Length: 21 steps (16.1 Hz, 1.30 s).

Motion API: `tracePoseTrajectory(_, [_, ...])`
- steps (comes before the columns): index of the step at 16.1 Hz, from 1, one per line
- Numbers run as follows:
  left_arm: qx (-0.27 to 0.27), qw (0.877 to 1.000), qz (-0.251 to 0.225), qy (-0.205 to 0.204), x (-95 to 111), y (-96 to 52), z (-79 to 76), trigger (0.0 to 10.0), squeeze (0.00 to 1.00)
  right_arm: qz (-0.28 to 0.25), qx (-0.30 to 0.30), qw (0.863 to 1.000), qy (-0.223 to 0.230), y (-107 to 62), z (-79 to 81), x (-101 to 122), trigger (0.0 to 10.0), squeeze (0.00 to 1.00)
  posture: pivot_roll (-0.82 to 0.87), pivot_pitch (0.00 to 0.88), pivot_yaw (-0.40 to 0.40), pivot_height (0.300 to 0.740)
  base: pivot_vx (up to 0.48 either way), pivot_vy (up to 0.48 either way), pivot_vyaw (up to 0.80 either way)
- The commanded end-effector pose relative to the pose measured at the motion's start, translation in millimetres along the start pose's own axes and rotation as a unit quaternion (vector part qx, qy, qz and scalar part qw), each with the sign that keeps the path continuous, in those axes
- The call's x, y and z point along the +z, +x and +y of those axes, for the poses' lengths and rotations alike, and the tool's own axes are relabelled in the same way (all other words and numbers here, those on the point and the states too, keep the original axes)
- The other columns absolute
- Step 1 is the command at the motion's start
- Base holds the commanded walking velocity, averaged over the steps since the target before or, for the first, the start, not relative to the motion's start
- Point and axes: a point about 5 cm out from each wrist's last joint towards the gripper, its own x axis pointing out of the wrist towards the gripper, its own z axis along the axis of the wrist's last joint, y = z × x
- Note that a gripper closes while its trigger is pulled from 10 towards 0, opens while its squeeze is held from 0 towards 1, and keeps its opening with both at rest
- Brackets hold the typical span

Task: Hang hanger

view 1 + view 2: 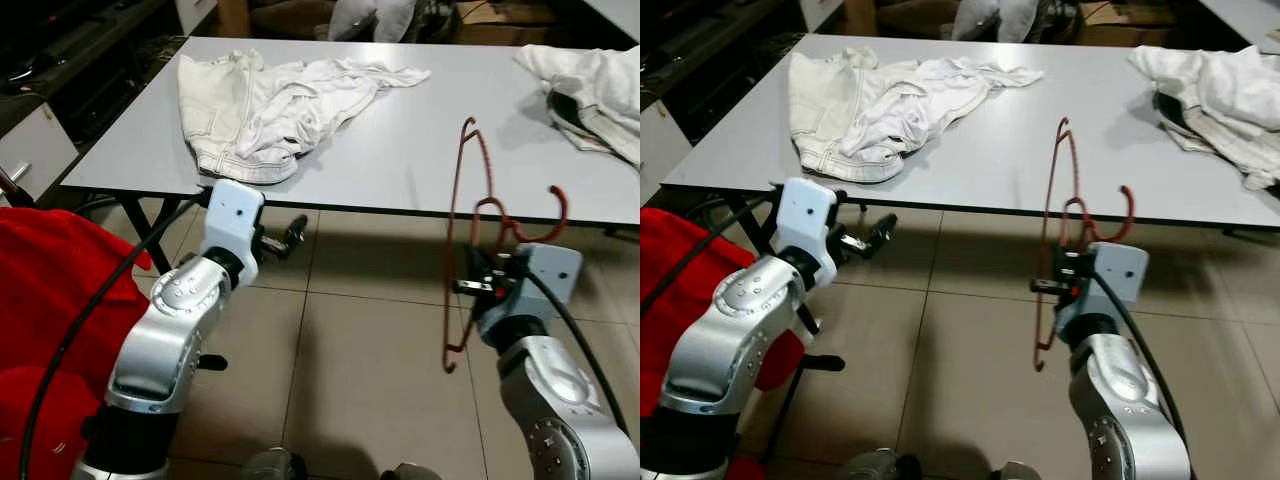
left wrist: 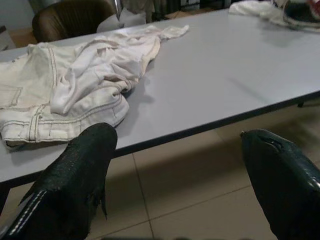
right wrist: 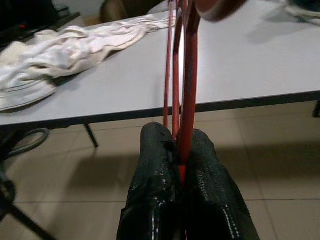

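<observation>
- Right gripper (image 1: 487, 283) is clamped on the red hanger (image 1: 460, 240), holding it upright just short of the table (image 1: 420, 150) edge.
- Left gripper (image 1: 283, 240) is spread, empty, near the table's edge.
- Carrying step, I judge; next the hanger needs a rail, not yet in sight.

Two silver metallic arms with rounded, dimpled joint housings, white boxy wrist modules with small screw holes, black cables along each forearm, left gripper (image 1: 291, 236) and right gripper (image 3: 182, 165) with textured black fingers
</observation>
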Motion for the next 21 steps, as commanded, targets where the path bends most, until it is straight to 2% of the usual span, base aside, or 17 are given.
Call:
tracePoseTrajectory(1, [0.004, 1.000, -0.004, -0.006, 1, 0.1, 2.4, 10.0, 0.00, -0.001, 0.012, 1.000, 0.010, -1.3, 3.1, 3, 10.0, 0.00, 0.01, 0.054, 0.043, 0.740, 0.000, 0.000, 0.00])
tracePoseTrajectory(8, [0.006, 1.000, -0.004, -0.023, 1, 0.4, 4.0, 10.0, 0.00, -0.013, 0.009, 1.000, -0.005, 5.1, 1.0, 7, 10.0, 0.00, 0.01, 0.042, 0.046, 0.740, 0.000, 0.000, 0.00])
tracePoseTrajectory(21, [0.010, 1.000, -0.008, -0.022, 6, 3.0, 9.4, 10.0, 0.00, -0.007, 0.026, 1.000, -0.002, 8.9, 5.3, 6, 10.0, 0.00, 0.02, 0.050, 0.047, 0.740, 0.255, 0.000, 0.00])
